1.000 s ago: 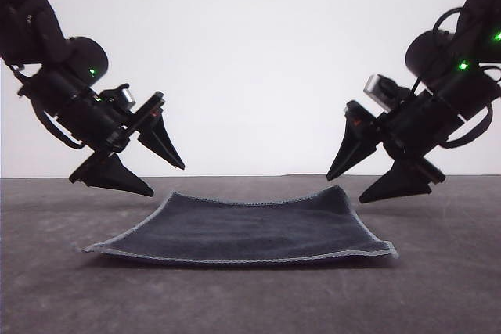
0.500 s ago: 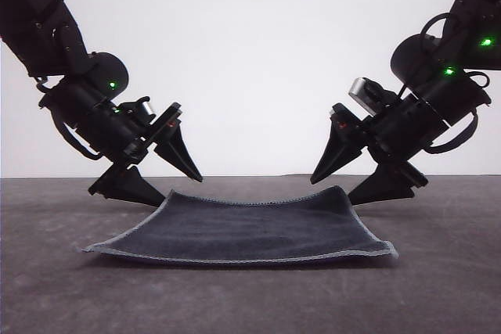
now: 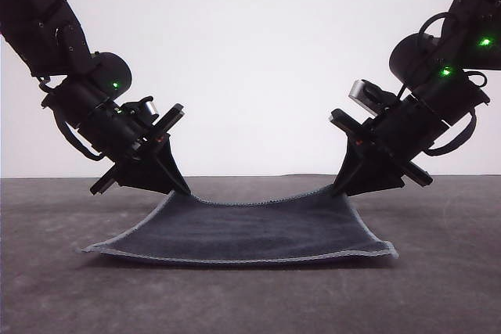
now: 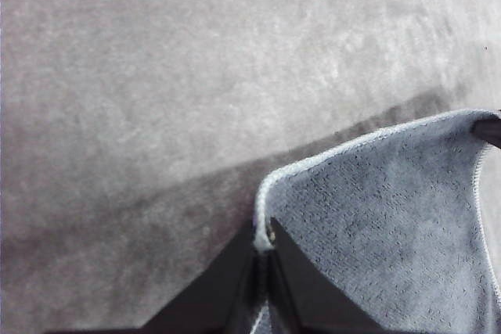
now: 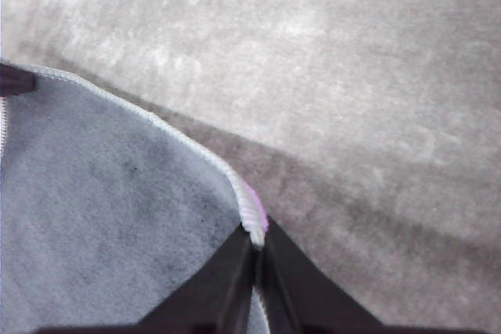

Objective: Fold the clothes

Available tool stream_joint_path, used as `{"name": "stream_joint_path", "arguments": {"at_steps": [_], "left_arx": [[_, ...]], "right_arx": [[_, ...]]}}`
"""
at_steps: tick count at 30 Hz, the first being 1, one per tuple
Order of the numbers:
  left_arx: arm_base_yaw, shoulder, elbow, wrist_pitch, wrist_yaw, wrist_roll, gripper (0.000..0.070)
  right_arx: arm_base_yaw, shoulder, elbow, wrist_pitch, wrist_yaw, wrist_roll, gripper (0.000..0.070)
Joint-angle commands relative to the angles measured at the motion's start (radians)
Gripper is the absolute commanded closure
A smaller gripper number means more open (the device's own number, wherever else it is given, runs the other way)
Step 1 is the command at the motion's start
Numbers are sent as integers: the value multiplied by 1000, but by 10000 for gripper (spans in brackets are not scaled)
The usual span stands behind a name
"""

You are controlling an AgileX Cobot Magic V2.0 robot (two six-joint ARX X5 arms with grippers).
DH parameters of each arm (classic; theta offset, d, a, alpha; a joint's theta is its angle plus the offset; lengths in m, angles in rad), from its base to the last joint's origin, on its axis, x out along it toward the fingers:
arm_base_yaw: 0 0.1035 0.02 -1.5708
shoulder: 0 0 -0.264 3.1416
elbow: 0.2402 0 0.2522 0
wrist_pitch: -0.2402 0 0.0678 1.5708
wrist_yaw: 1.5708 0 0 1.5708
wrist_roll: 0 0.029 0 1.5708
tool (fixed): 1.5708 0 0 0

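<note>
Front view: cloth point(image 3: 250, 228) far corners pinched by both hands.

You are looking across a dark grey, felt-like matte table point(image 3: 250, 303) that is stretching from edge to edge of the front view. Behind it a plain white wall point(image 3: 250, 52) is glowing evenly, and soft light is casting only faint shadows on the table.

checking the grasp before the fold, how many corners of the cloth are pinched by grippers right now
2. The left gripper is shut on the far left corner of the cloth; the right gripper is shut on the far right corner. Both near corners lie free on the table.
</note>
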Motion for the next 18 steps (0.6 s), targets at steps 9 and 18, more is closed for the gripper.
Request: {"name": "stream_joint_path", "arguments": {"at_steps": [9,18], "left_arx": [[14,26,58,-179,75,87,700],[22,24,128,-470,136,224,700]], "right_arx": [[-40,24,22,-101,-199,-43,699],[-82,2,22,-254,-414,-85,699]]}}
